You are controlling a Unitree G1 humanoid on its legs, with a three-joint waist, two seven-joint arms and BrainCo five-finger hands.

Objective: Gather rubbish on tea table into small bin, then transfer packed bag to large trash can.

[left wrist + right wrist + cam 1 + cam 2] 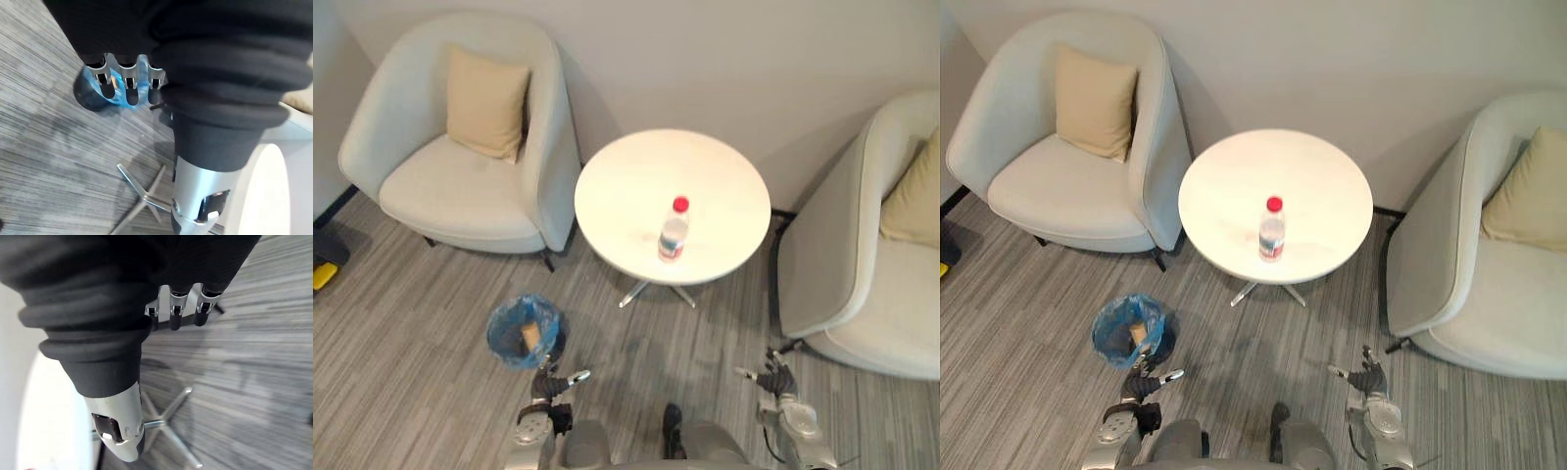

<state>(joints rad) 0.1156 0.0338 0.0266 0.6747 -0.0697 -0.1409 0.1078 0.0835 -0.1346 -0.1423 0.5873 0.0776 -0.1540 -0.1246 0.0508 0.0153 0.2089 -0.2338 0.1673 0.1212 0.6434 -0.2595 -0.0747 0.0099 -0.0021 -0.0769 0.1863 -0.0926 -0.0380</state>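
A clear plastic bottle (674, 230) with a red cap stands upright on the round white tea table (636, 181), a little in front of its middle. On the floor left of the table stands the small bin (524, 331) lined with a blue bag, a tan scrap lying inside it. My left hand (548, 385) hangs low just below the bin, fingers relaxed and holding nothing; the left wrist view shows the bin (92, 94) past its fingers (131, 88). On the other side, my right hand (771, 377) hangs over the floor in front of the table, open and empty.
A pale armchair (460, 186) with a beige cushion stands left of the table, and another armchair (862, 264) at the right. The table rests on a metal cross base (166, 421). A black and yellow object (323, 266) lies at the far left edge.
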